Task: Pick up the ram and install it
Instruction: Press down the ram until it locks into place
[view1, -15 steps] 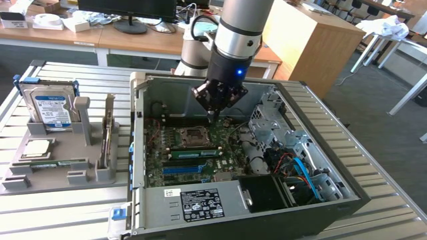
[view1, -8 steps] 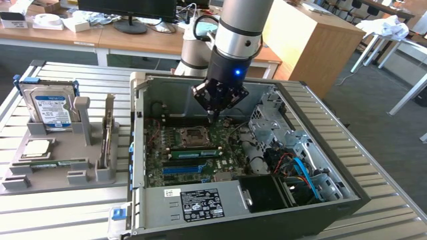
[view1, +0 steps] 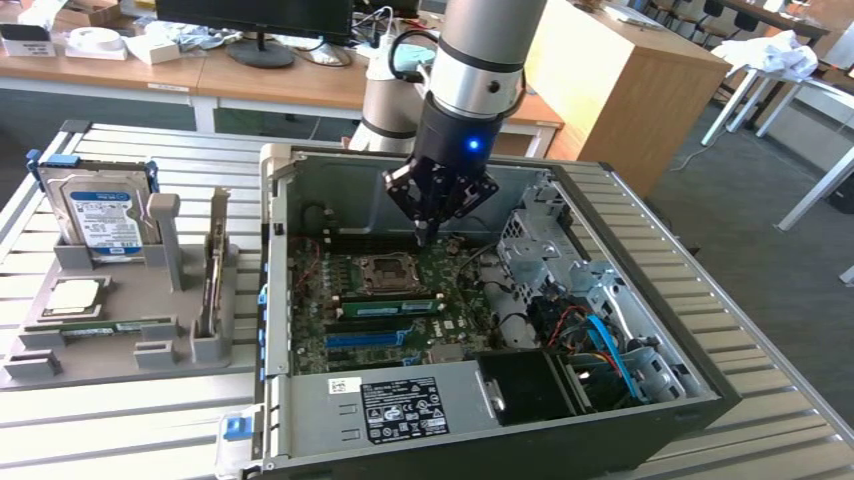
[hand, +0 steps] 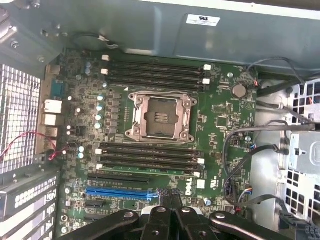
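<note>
ram (view1: 100, 326): a thin green stick lying flat in a recess of the grey parts fixture (view1: 127, 350), on the exterior view's left of the open computer case (view1: 280, 300); I take this for the task's stick, though I cannot be sure
long axis: runs roughly across the exterior view, left to right; about parallel to the memory slots (hand: 155, 70) on the motherboard (hand: 220, 125)
gripper (view1: 424, 235): fingers pressed together with nothing between them; it hangs point-down inside the case, above the board near the empty processor socket (view1: 387, 268); in the wrist view the joined fingertips of the gripper (hand: 170, 194) appear just right of the blue expansion slot (hand: 117, 192)
key relation: the ram lies well apart from the gripper, towards the exterior view's left and outside the case wall; nothing touches it
neighbours on the fixture: a hard drive (view1: 96, 215) stands upright behind the ram; a square silver processor (view1: 74, 295) lies just beside it
seated stick (view1: 387, 303): a second green memory stick already stands in one slot of the bank nearer the blue slot; seen edge-on from the wrist camera as the seated stick (hand: 150, 170); whether it was put there as part of this task I cannot tell
task state, as judged: the ram on the fixture is not yet lifted
</note>
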